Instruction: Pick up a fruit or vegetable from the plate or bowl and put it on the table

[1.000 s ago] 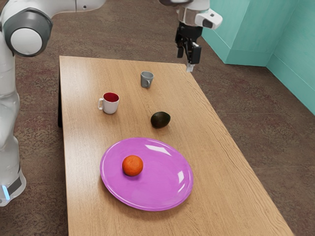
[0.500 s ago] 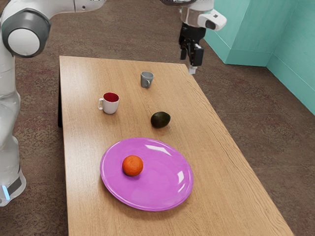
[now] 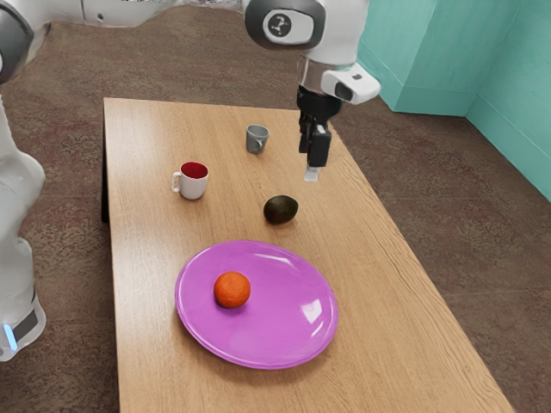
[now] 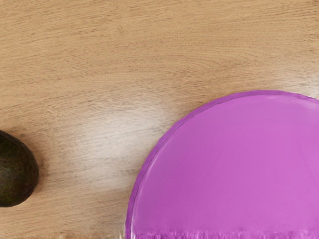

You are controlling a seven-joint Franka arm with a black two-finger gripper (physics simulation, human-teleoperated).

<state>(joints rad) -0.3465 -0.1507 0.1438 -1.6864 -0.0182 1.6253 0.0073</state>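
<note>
My gripper (image 3: pixel 308 163) is open with nothing between its fingers, in the air beyond the avocado and the plate in the exterior view. An orange (image 3: pixel 232 290) rests on the purple plate (image 3: pixel 288 340), off-centre toward the exterior view's left. The dark avocado (image 3: pixel 281 209) lies on the table, beside the plate and not touching it. In the wrist view, part of the plate (image 4: pixel 239 164) and part of the avocado (image 4: pixel 16 169) show below my hand.
A white mug with a red inside (image 3: pixel 193 182) and a grey mug (image 3: pixel 256 139) stand on the wooden table (image 3: pixel 396 318), on the far side of the plate. The table's long edge runs along the exterior view's right.
My hand has moved from beyond the table's far corner in over the table, toward the avocado and plate, and appears lower and turned. The orange, plate, avocado and mugs have not moved.
</note>
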